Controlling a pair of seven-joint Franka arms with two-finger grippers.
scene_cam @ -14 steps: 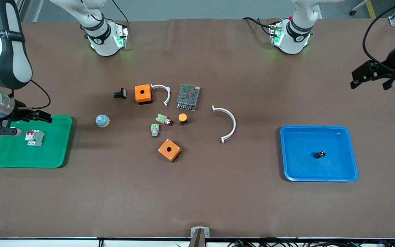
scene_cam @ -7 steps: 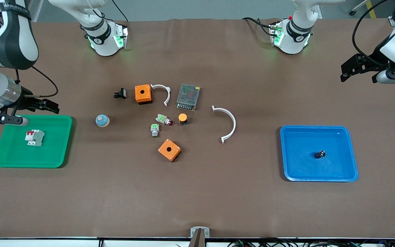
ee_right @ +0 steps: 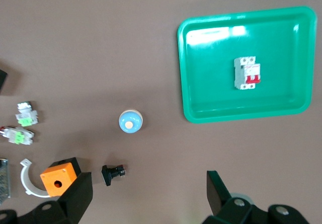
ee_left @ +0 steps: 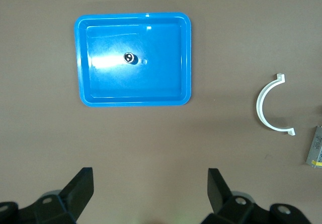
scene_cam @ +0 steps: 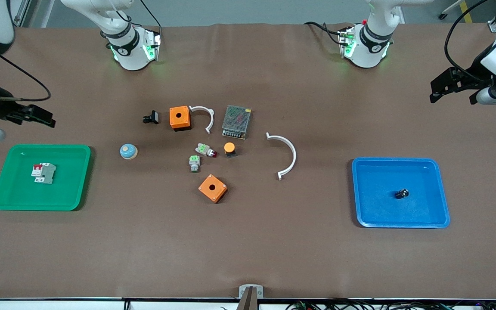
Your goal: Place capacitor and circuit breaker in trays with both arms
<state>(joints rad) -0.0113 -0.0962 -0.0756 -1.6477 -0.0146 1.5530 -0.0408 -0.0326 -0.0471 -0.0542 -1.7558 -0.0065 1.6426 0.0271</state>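
Note:
The capacitor (scene_cam: 401, 193), a tiny black cylinder with a silvery end, lies in the blue tray (scene_cam: 437, 215) at the left arm's end of the table; it also shows in the left wrist view (ee_left: 130, 58). The circuit breaker (scene_cam: 43, 173), grey-white with red levers, lies in the green tray (scene_cam: 73, 193) at the right arm's end; it also shows in the right wrist view (ee_right: 247, 73). My left gripper (scene_cam: 454, 88) (ee_left: 150, 191) is open and empty, high over bare table off the blue tray. My right gripper (scene_cam: 32, 115) (ee_right: 149, 194) is open and empty, high over bare table off the green tray.
Mid-table lie two orange boxes (scene_cam: 180, 117) (scene_cam: 212, 188), two white arcs (scene_cam: 205, 115) (scene_cam: 286, 155), a mesh power supply (scene_cam: 236, 121), an orange-capped button (scene_cam: 229, 149), two green-topped parts (scene_cam: 194, 163), a blue dome button (scene_cam: 128, 151) and a black clip (scene_cam: 151, 117).
The right gripper has risen and drawn back from over the green tray toward the robots' side. The left gripper has shifted slightly. The breaker and the capacitor have stayed in their trays.

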